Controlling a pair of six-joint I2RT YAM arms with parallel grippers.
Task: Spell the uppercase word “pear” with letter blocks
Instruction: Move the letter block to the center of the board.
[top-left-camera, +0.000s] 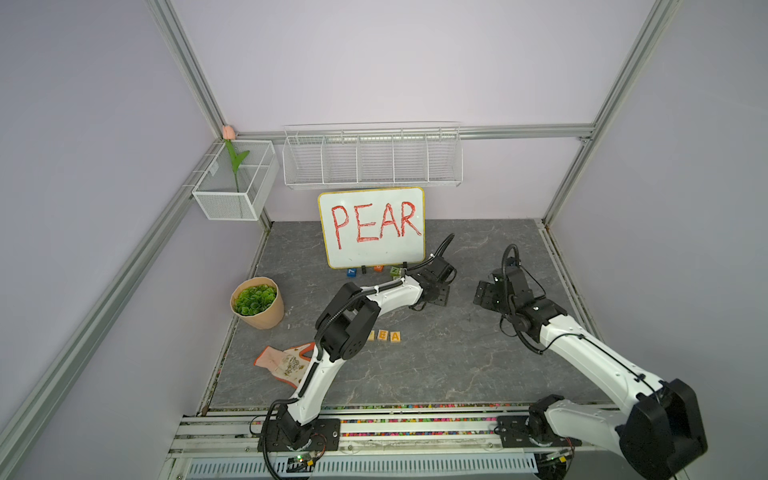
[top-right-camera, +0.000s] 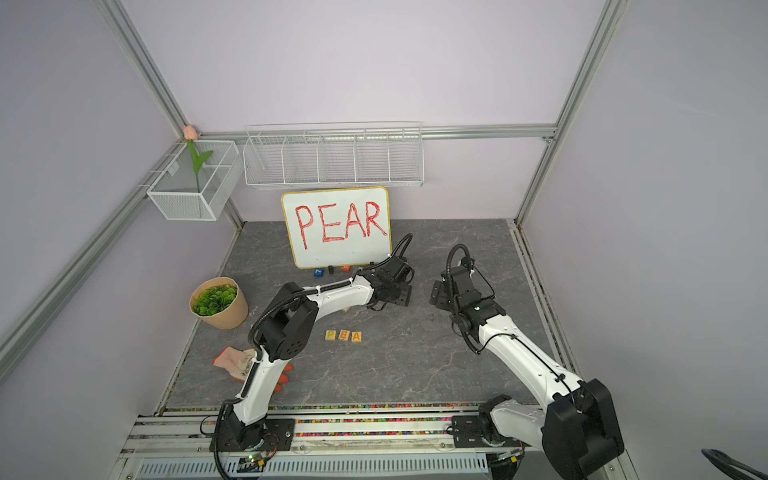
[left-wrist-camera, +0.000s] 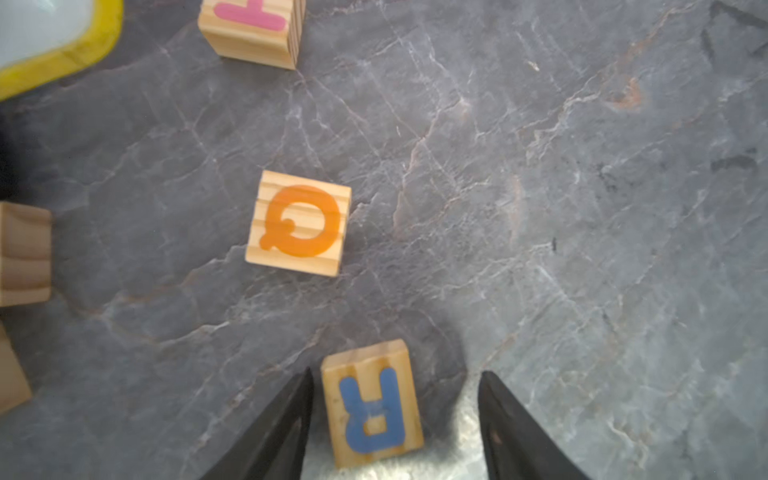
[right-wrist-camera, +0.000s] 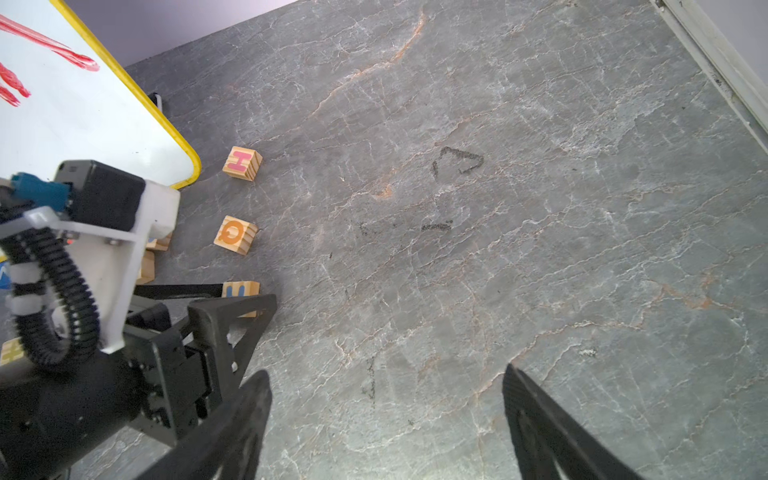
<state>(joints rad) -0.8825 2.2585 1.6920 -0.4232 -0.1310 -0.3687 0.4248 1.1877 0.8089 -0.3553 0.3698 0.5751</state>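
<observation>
The left gripper is low over the slate tabletop with its jaws spread around the R block. This light-wood cube lies flat with its blue R facing up. One finger is just beside the cube's side, though I cannot tell whether it touches. The other finger stands clear of the cube with bare slate between them, so nothing is pinched.

In a top view the P block, E block and A block sit side by side in a row near the table's middle, at about 6 o'clock from the whiteboard with its red PEAR. The left gripper and the R block are at about 1 o'clock from that row, off the whiteboard's lower corner.

The orange Q block lies between the R block and the pink H block, which sits near the whiteboard's yellow rim.

The right gripper hangs at 3 o'clock from the left one, apart from it. Its jaws are wide open over bare slate and hold nothing.

A potted plant stands at 9 o'clock from the row, and a glove lies at 8 o'clock.
</observation>
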